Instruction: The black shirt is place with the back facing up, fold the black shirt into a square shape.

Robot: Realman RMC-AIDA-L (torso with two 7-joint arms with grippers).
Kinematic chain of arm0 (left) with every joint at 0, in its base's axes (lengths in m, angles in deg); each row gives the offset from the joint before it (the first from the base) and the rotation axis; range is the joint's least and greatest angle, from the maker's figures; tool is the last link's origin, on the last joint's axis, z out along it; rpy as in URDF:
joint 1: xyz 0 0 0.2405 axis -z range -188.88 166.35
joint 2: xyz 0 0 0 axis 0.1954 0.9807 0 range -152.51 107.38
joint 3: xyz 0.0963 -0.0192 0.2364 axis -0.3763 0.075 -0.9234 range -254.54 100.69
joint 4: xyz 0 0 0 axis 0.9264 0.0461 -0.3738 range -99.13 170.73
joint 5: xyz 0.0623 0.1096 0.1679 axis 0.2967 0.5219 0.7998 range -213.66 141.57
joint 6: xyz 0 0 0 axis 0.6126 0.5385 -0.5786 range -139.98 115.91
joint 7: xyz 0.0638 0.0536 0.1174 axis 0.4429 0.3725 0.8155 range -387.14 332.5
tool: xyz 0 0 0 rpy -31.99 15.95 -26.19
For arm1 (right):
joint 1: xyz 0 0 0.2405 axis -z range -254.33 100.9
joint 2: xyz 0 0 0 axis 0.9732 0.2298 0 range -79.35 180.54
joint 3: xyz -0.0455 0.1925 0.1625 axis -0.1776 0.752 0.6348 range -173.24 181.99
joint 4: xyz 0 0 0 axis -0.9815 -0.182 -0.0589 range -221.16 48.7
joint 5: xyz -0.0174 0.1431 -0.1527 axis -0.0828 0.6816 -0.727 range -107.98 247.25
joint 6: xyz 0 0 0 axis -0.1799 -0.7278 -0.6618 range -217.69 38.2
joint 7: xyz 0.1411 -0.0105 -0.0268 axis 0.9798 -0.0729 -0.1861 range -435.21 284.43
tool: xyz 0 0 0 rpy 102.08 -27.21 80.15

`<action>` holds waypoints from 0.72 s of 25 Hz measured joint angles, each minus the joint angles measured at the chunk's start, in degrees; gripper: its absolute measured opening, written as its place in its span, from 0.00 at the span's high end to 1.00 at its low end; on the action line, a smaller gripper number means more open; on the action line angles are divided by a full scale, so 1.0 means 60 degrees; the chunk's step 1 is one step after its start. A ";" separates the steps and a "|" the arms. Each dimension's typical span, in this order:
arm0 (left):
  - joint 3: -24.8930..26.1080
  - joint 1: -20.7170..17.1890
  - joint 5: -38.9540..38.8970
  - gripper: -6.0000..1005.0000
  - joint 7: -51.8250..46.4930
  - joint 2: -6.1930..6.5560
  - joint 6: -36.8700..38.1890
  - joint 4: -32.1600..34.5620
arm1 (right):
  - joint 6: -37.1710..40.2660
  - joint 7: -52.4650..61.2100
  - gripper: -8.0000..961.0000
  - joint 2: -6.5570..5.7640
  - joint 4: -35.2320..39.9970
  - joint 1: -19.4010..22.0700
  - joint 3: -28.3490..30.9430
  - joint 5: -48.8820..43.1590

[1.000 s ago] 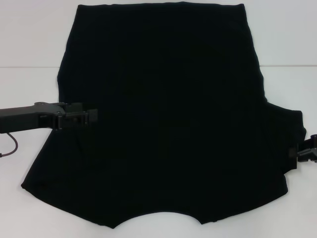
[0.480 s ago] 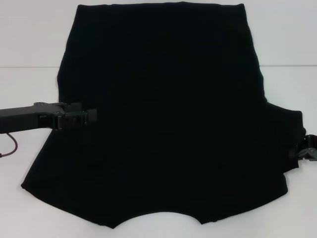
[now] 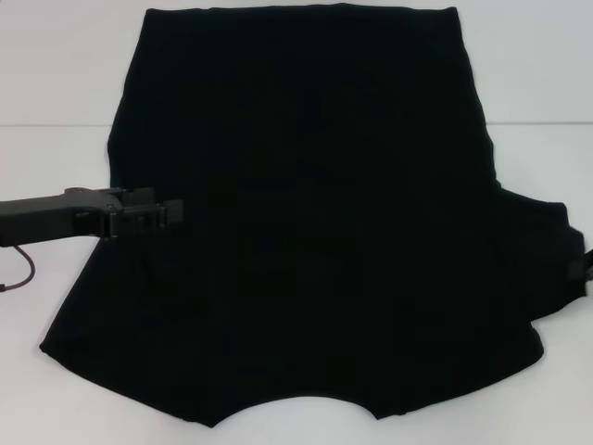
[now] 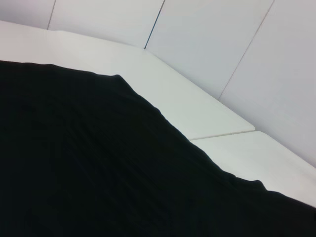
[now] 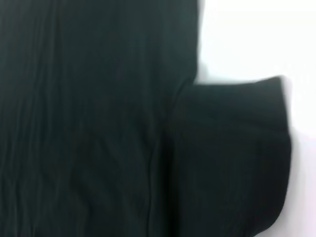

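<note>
The black shirt (image 3: 306, 213) lies spread flat on the white table (image 3: 56, 65) and fills most of the head view, plain side up. Its right sleeve (image 3: 542, 264) sticks out sideways, and the right wrist view looks down on this sleeve (image 5: 232, 158). No sleeve shows on the shirt's left side. My left gripper (image 3: 167, 214) reaches in from the left and hovers well above the shirt's left part, just inside its edge. Only a dark sliver of my right gripper (image 3: 586, 271) shows at the frame's right edge, at the sleeve's end. The left wrist view shows the shirt (image 4: 98, 163) at a low slant.
White table surface (image 3: 547, 74) borders the shirt on the left, right and far sides. A seam between two table panels (image 3: 46, 125) runs across in the upper third of the head view. In the left wrist view, pale wall panels (image 4: 222, 34) stand behind the table's far edge.
The right gripper has moved a little to the right and closed on the sleeve's end, almost out of the head view. The left gripper has stayed in place over the shirt.
</note>
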 joint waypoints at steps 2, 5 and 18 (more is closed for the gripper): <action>0.0004 0.0001 -0.0020 0.34 -0.0009 0.0001 0.0000 0.0000 | 0.0027 -0.0031 0.98 -0.0091 0.0077 0.0054 0.0266 0.0001; 0.0012 -0.0003 -0.0114 0.34 -0.0030 -0.0001 0.0000 0.0000 | 0.0032 -0.0063 0.98 -0.0182 0.0114 0.0082 0.0556 0.0003; 0.0029 -0.0287 -0.0897 0.34 -0.0057 0.0024 0.0005 0.0038 | -0.0073 0.0020 0.98 -0.0401 0.0310 -0.0011 0.1366 0.0030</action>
